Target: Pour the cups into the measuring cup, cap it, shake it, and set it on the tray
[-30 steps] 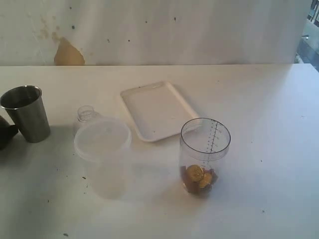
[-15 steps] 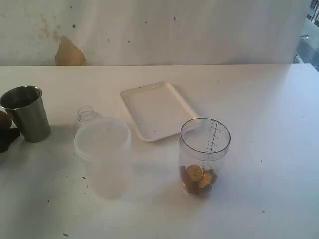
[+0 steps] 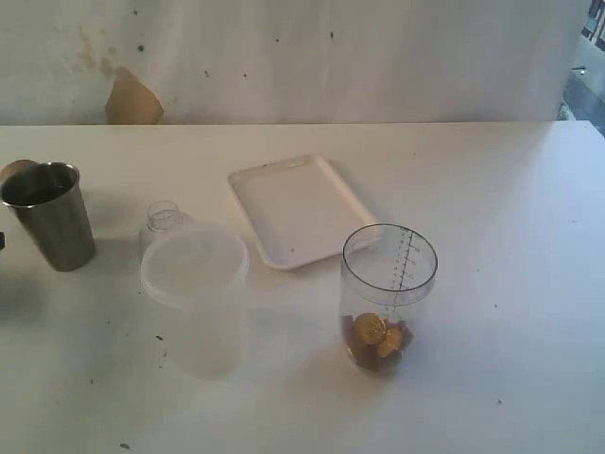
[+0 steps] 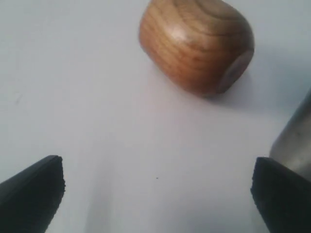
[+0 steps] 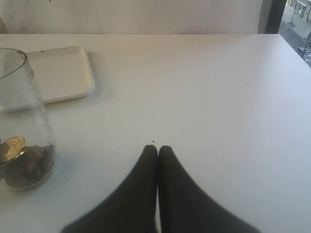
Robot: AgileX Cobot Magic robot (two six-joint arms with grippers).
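The measuring cup [image 3: 388, 295] stands at front centre, uncapped, with gold coins and brown bits at its bottom; it also shows in the right wrist view [image 5: 22, 121]. The white tray [image 3: 298, 208] lies behind it. At far left stands the steel tumbler [image 3: 49, 216], and a sliver of the wooden cup [image 3: 17, 170] shows behind it. In the left wrist view the wooden cup [image 4: 197, 43] rests on the table, well apart from my open, empty left gripper [image 4: 158, 194]. My right gripper [image 5: 158, 150] is shut on nothing, beside the measuring cup.
A frosted lidded plastic container [image 3: 196, 284] stands left of the measuring cup, with a small clear bottle [image 3: 164, 216] behind it. The tumbler's wall [image 4: 294, 141] is close to one left fingertip. The table's far edge meets a stained wall.
The left jaws have spread wide and let go of the wooden cup, which now shows behind the tumbler. The left gripper has drawn back off the left edge of the exterior view.
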